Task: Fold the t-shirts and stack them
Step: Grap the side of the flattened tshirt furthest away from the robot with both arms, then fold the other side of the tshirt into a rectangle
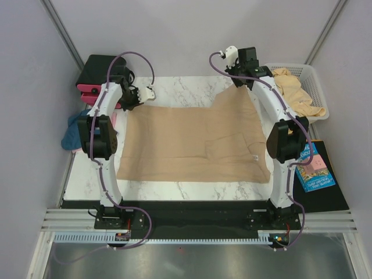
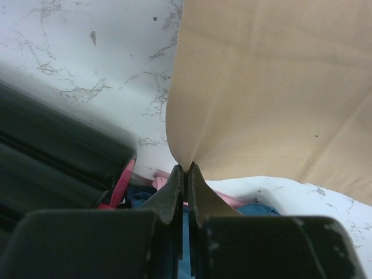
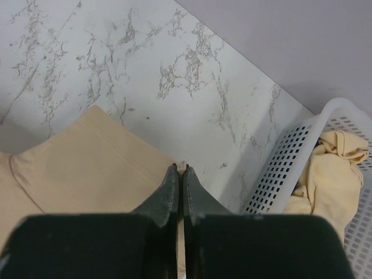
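Spreading looks about done, and one fold is already made: the plain tan short-sleeved cloth t-shirt [image 1: 186,142] lies flat on the white marble tabletop [image 1: 174,87], reaching from both hands back toward the arm bases. The left hand [image 2: 186,170] is closed tight, pinching one far corner. The right hand [image 3: 182,170] is clamped likewise on the opposite far corner. Just beyond the right hand, a white plastic mesh basket [image 1: 314,72] holds more crumpled tan shirts [image 1: 293,93]. A folded stack shows at the left edge of the table, but I judge much of the work is left.
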Action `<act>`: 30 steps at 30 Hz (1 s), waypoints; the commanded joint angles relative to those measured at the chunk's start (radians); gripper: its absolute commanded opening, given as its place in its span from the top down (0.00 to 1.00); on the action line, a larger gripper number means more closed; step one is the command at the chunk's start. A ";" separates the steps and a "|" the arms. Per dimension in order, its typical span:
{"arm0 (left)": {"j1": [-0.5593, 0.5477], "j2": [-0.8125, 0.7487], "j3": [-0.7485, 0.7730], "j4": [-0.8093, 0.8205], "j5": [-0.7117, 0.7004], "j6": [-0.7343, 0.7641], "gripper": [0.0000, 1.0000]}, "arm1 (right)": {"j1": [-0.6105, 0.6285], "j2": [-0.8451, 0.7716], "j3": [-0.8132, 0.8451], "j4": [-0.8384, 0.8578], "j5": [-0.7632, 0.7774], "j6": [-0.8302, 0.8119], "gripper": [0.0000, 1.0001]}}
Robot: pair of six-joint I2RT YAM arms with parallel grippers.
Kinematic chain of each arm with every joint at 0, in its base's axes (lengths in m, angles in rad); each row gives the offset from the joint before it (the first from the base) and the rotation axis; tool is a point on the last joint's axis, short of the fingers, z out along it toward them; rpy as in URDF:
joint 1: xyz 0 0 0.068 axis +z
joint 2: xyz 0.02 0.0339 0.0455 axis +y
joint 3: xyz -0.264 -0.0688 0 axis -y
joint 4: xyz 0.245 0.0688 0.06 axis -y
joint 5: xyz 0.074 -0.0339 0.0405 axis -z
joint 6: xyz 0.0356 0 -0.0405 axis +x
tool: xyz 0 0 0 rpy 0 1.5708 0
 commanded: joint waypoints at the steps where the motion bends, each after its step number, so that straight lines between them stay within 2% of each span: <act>1: -0.012 -0.092 -0.044 0.028 0.018 -0.039 0.98 | -0.001 -0.099 -0.062 0.017 -0.029 -0.027 1.00; 6: -0.017 -0.174 -0.145 0.029 0.010 -0.034 0.98 | 0.000 -0.237 -0.247 -0.011 -0.084 -0.087 1.00; 11: -0.015 -0.256 -0.263 0.043 -0.025 -0.018 0.98 | 0.000 -0.390 -0.419 -0.018 -0.063 -0.159 1.00; 14: -0.015 -0.300 -0.327 0.054 -0.028 -0.021 0.98 | -0.002 -0.459 -0.467 -0.060 -0.089 -0.185 1.00; 18: -0.015 -0.333 -0.398 0.057 -0.039 -0.025 0.98 | 0.000 -0.505 -0.482 -0.203 -0.194 -0.230 1.00; 24: -0.014 -0.356 -0.446 0.065 -0.058 -0.002 0.98 | 0.001 -0.536 -0.534 -0.383 -0.293 -0.293 1.00; 30: -0.006 -0.360 -0.450 0.066 -0.070 0.015 0.98 | 0.053 -0.659 -0.755 -0.361 -0.287 -0.385 1.00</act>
